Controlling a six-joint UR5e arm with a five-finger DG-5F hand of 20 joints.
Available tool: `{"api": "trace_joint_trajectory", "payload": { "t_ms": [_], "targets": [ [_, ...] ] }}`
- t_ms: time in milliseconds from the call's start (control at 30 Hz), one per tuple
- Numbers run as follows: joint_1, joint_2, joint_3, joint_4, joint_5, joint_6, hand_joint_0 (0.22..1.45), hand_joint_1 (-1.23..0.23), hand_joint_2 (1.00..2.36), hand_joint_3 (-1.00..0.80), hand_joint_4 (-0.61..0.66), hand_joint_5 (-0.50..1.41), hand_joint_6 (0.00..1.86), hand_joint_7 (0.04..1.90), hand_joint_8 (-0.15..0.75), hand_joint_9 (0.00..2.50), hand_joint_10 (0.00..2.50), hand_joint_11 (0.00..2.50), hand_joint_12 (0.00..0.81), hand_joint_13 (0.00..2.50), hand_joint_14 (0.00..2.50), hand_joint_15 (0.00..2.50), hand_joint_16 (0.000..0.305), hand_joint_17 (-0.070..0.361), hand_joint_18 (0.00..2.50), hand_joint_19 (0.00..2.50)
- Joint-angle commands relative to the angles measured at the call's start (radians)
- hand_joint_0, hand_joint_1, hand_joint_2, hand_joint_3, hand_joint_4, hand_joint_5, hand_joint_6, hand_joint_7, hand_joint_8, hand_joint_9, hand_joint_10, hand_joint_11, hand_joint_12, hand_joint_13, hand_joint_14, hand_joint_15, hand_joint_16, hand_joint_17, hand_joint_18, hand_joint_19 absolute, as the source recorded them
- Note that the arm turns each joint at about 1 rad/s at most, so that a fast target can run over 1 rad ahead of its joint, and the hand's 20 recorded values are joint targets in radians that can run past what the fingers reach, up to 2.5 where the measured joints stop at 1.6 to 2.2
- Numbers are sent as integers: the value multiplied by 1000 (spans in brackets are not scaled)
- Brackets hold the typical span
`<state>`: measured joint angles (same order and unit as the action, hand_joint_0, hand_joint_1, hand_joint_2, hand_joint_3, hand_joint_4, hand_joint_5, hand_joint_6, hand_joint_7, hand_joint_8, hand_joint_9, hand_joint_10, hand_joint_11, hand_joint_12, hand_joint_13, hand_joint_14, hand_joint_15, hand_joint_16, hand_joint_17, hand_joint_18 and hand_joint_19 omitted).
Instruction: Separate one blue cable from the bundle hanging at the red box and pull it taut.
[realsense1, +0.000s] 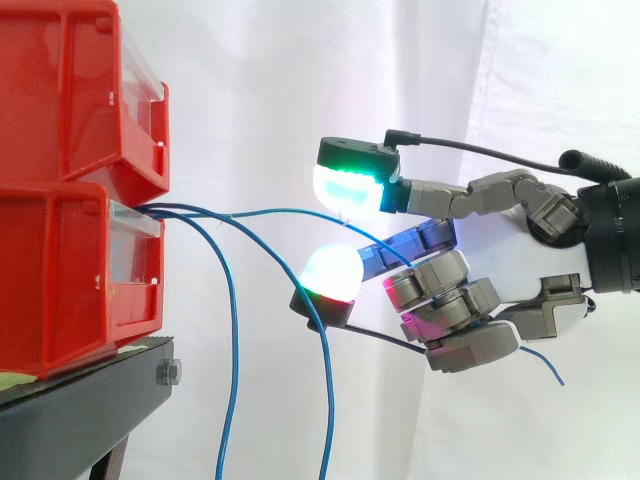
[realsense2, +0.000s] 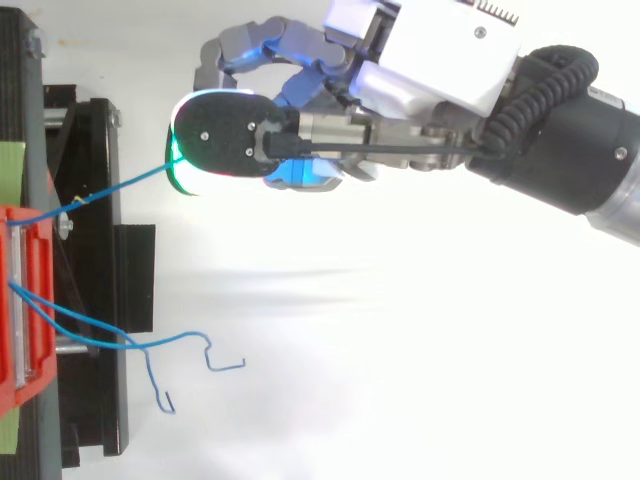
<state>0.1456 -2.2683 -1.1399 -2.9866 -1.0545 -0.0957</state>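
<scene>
Several thin blue cables come out of the front of the lower red bin (realsense1: 70, 280). One blue cable (realsense1: 270, 212) (realsense2: 120, 185) runs almost level and nearly straight from the bin to my hand (realsense1: 535, 265) (realsense2: 400, 70), right of the bins. It passes between a green-glowing fingertip (realsense1: 348, 190) above and a white-green one (realsense1: 330, 272) below. The other fingers are curled round the cable, and its loose end (realsense1: 548, 368) pokes out under the hand. Two other blue cables (realsense1: 233, 330) (realsense2: 90, 335) hang down from the bin, apart from the hand.
An upper red bin (realsense1: 60, 90) is stacked on the lower one, both on a black stand (realsense1: 80, 410) (realsense2: 100, 250). A white curtain hangs behind. The loose cables' bent ends (realsense2: 225, 365) lie out past the stand.
</scene>
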Motion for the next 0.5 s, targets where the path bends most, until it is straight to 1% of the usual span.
{"api": "trace_joint_trajectory", "payload": {
  "t_ms": [0,67,200,300,333,400,467],
  "targets": [
    [0,0,0,20,-1,-12,584,-393,1000,-500,155,-157,705,1212,282,1074,797,1865,342,984,2150,1630,39,88,1292,1727],
    [0,0,0,24,-1,-13,592,-418,1000,-500,160,-164,720,1211,280,1071,795,1871,345,994,2125,1662,39,87,1294,1724],
    [0,1,0,21,-4,-10,584,-452,1000,-500,162,-172,744,1193,274,1067,832,1823,342,995,2136,1636,39,88,1299,1714],
    [2,3,0,21,-6,-15,594,-508,1000,-500,165,-183,779,1157,281,1065,873,1822,343,1007,2126,1631,38,86,1306,1711],
    [3,3,0,21,-9,-19,602,-529,1000,-500,162,-187,790,1161,281,1064,885,1804,339,1007,2112,1658,39,87,1306,1705],
    [12,4,0,21,-15,-29,615,-555,1000,-490,160,-191,803,1161,282,1060,887,1816,342,1008,2109,1661,37,84,1301,1708],
    [17,7,0,21,-16,-33,634,-589,1007,-427,160,-196,833,1161,282,1059,912,1810,334,1015,2100,1657,38,85,1302,1706]
  ]
}}
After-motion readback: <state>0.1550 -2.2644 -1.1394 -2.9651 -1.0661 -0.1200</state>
